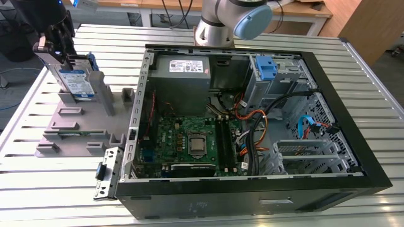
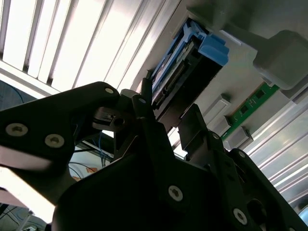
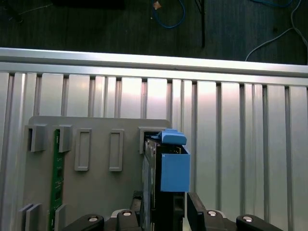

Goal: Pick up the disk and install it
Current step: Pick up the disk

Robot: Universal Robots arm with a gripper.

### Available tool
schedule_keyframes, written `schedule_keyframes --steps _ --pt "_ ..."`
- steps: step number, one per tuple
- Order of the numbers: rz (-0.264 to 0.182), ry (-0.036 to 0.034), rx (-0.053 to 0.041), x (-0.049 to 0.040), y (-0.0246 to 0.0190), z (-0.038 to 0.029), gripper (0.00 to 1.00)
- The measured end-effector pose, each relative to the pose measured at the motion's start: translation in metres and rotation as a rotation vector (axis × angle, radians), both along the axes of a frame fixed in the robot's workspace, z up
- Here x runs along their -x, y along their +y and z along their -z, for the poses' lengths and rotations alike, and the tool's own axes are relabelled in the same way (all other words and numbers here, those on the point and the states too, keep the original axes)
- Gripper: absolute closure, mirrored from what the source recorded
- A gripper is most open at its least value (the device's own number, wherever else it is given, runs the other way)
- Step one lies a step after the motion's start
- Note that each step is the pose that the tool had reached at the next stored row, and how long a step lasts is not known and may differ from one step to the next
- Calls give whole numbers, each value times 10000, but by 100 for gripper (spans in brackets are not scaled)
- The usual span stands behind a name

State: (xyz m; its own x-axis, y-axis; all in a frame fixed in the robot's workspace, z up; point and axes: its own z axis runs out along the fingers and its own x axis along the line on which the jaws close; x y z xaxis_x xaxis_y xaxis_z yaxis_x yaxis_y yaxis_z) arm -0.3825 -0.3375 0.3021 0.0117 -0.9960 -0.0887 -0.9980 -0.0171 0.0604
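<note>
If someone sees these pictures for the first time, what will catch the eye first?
The open computer case lies on the slatted table in the middle of the exterior view, with its green circuit board and coloured cables exposed. At the exterior view's left, the disk in its blue frame stands upright in a grey holder, with the tool at its upper end.

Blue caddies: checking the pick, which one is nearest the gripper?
The one framing the disk, upright in the grey fixture outside the case, with the gripper at its top. The bare caddy sits inside the case.
</note>
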Motion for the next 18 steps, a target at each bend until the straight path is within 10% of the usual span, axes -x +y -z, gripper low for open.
schedule_keyframes --steps 18 --pt "0 0 0 0 -3 1 51"
